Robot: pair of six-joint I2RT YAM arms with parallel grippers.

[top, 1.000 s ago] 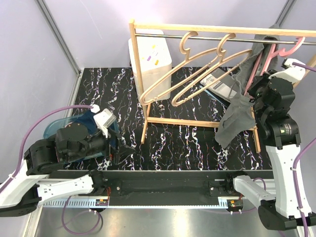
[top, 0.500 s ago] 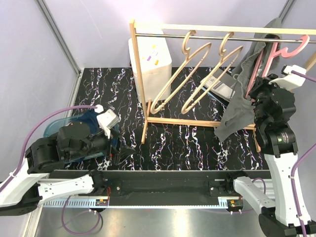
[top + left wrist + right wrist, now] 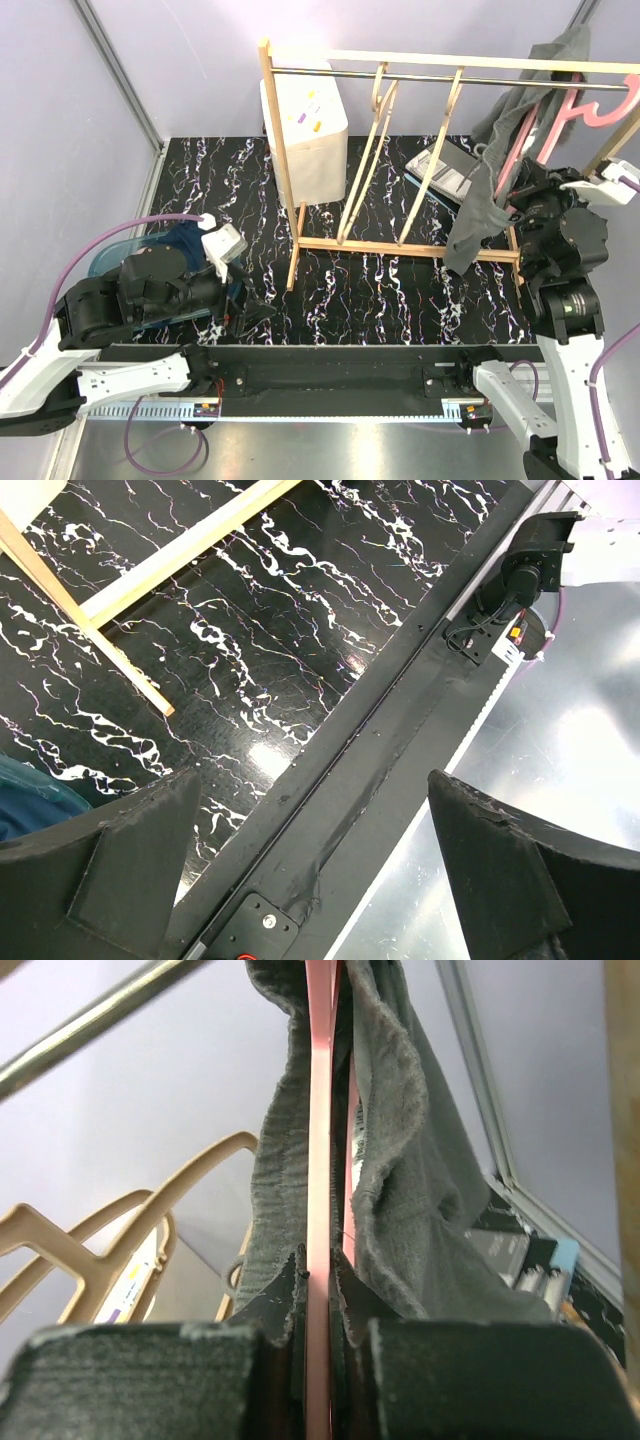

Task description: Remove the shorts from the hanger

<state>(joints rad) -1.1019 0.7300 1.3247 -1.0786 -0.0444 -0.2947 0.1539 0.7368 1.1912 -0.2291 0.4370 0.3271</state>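
Note:
The dark grey shorts point(image 3: 478, 195) hang over a pink hanger point(image 3: 524, 140) at the right end of the wooden rack point(image 3: 283, 170); part of the cloth shows behind the top bar. My right gripper point(image 3: 516, 196) is shut on the pink hanger's lower arm. In the right wrist view the gripper point(image 3: 320, 1265) pinches the pink hanger point(image 3: 320, 1110), with the grey shorts point(image 3: 400, 1160) on both sides of it. The navy blue shorts point(image 3: 180, 240) lie in a blue basin point(image 3: 100, 262) at the left. My left gripper point(image 3: 248, 308) is open and empty above the table's front edge point(image 3: 312, 780). The multicolour shorts are out of view.
Two bare wooden hangers point(image 3: 372, 150) hang edge-on from the metal rail point(image 3: 420, 75). A white bin point(image 3: 308, 125) stands behind the rack's left post. A flat grey and white packet point(image 3: 448, 170) lies under the rack. The rack's foot point(image 3: 170, 550) and a black front rail point(image 3: 400, 710) show in the left wrist view.
The right gripper has moved slightly right and turned with the pink hanger, and more of the grey shorts shows behind the top bar. The two wooden hangers have swung edge-on. The left arm has barely moved.

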